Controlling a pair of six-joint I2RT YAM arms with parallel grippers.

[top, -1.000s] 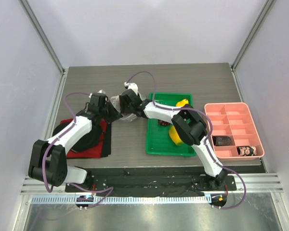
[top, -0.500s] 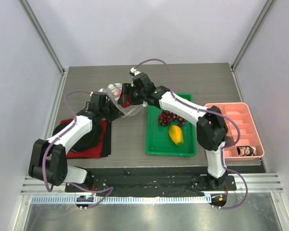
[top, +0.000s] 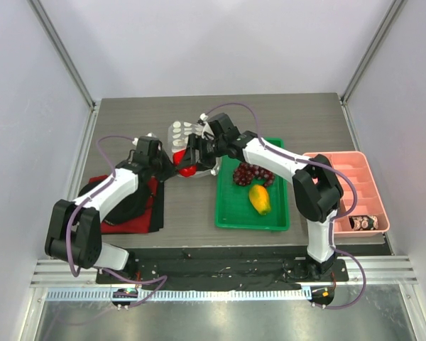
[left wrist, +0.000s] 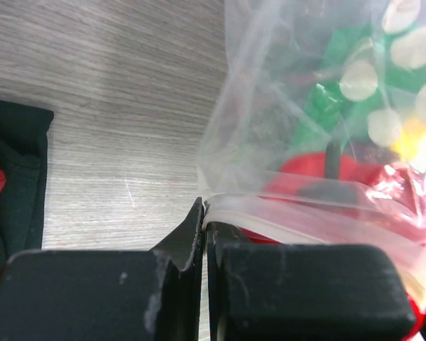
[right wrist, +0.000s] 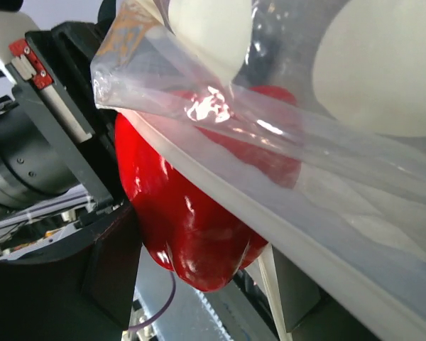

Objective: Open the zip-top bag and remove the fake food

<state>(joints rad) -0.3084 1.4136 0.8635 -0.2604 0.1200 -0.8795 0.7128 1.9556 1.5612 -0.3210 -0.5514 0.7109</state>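
The zip-top bag (top: 184,133), clear with white dots, hangs raised between both grippers. My left gripper (top: 167,168) is shut on its zip strip (left wrist: 270,220). My right gripper (top: 190,158) reaches into the bag mouth, its fingers on either side of the glossy red piece (top: 187,169). In the right wrist view the red piece (right wrist: 192,220) hangs below the zip strip (right wrist: 284,234), between my fingers (right wrist: 106,277). The dark red grape cluster (top: 250,172) and the yellow piece (top: 259,199) lie in the green tray (top: 231,213).
A pink divided tray (top: 344,167) at the right holds small dark lumps (top: 329,207). A red and black cloth (top: 131,213) lies under my left arm. Walls close in the table on the left, back and right.
My right arm has unfolded from over the green tray, uncovering the grapes and yellow piece. The bag has swung upward and the red piece now shows at its mouth. My left gripper has stayed.
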